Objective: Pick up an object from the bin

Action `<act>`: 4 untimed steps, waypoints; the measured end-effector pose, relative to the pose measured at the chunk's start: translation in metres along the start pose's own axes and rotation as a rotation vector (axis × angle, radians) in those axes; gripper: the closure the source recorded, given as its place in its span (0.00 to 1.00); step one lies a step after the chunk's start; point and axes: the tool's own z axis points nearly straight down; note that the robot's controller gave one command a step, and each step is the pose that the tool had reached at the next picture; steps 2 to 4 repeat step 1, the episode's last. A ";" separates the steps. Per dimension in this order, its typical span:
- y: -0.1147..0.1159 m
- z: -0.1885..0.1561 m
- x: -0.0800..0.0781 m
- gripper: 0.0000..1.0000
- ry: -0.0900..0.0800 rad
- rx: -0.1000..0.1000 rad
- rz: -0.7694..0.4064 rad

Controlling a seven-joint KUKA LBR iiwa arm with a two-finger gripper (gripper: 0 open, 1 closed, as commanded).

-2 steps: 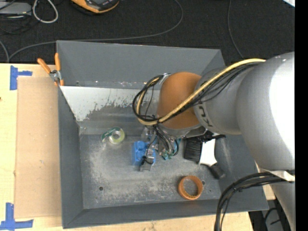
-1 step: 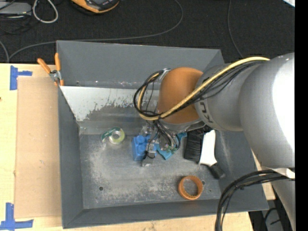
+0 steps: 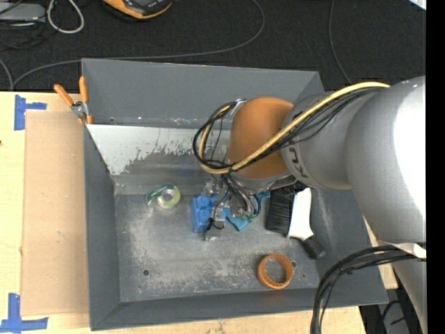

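noted gripper (image 3: 221,218) low at frame centre, beside blue piece (image 3: 201,214); cannot tell jaw opening. centre over it before closing; keep clear of black brush (image 3: 278,211).

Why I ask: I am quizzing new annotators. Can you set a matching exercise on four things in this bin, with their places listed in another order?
Things:
1. clear tape roll
2. blue object
3. black brush with white handle
4. orange ring

Places:
A. lower right of the view, on its own
B. closest to the hand, in the middle
C. left of the hand, lying apart
D. right of the hand, under the arm

Pairs: 1-C, 2-B, 3-D, 4-A.
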 end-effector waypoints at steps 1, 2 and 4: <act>-0.001 -0.025 0.002 1.00 0.008 0.001 0.001; -0.001 -0.025 0.002 1.00 0.008 0.001 0.001; -0.001 -0.025 0.002 1.00 0.008 0.001 0.001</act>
